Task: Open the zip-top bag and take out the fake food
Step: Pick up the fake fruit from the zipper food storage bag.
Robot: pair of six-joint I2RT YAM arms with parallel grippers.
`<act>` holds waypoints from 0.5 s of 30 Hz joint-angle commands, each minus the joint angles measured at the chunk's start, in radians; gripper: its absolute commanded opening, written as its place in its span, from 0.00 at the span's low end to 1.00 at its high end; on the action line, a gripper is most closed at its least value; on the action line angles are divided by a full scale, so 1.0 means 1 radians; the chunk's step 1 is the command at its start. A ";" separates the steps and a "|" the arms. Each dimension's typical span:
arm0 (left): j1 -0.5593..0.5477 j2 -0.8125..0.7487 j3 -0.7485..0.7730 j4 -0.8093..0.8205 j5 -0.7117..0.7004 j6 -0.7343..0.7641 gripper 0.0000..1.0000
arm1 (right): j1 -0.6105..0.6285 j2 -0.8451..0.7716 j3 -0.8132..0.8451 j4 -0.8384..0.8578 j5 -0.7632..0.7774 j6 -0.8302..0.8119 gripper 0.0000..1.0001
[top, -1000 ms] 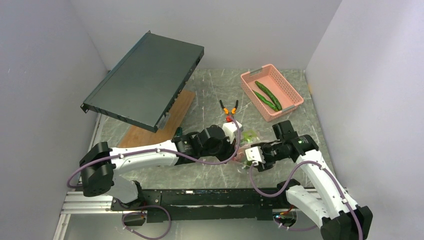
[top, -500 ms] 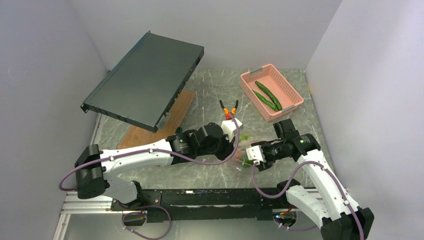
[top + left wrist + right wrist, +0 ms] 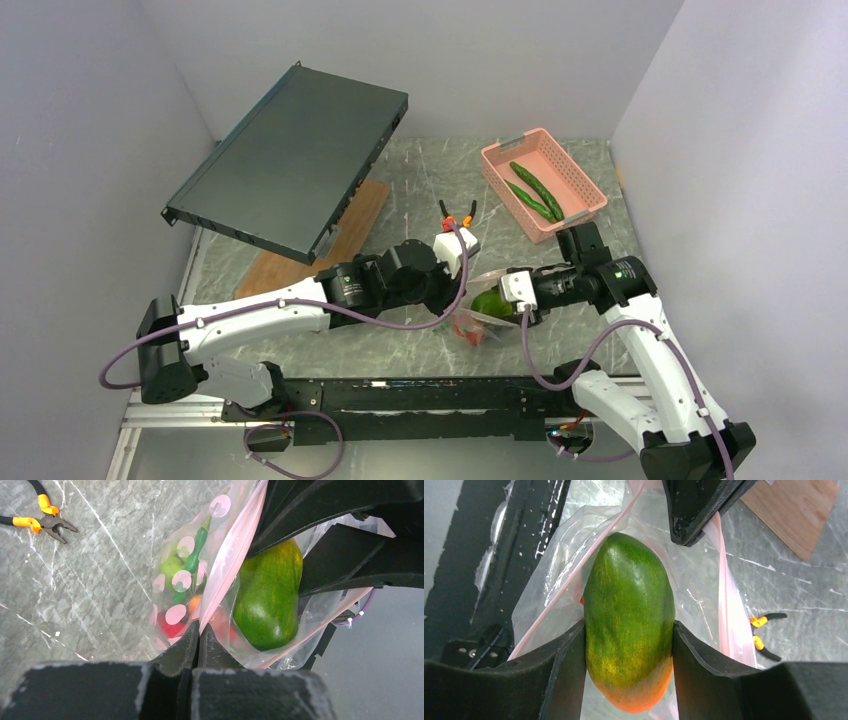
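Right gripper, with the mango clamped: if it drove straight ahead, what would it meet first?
The right gripper points into the open mouth of the zip-top bag, so its mango would push deeper into the bag first; just beyond, probably the left gripper pinching the rim. Depth is unclear.

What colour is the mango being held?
The mango is green, fading to orange at one end; clearest in right wrist view.
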 commanded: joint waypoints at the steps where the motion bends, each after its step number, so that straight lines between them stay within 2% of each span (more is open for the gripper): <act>1: 0.006 -0.015 0.015 -0.053 0.000 0.020 0.00 | -0.018 -0.001 0.036 0.054 -0.056 0.123 0.00; 7: 0.003 -0.017 0.001 -0.055 -0.006 0.027 0.00 | -0.027 -0.004 0.030 0.176 -0.019 0.291 0.00; 11: 0.003 -0.015 -0.005 -0.057 0.008 0.037 0.00 | -0.044 0.000 0.032 0.280 -0.004 0.454 0.00; 13: 0.002 -0.013 -0.004 -0.055 0.017 0.040 0.00 | -0.050 0.003 0.026 0.362 0.010 0.597 0.00; 15: 0.002 -0.007 -0.004 -0.050 0.021 0.038 0.00 | -0.055 0.013 0.026 0.379 -0.029 0.647 0.00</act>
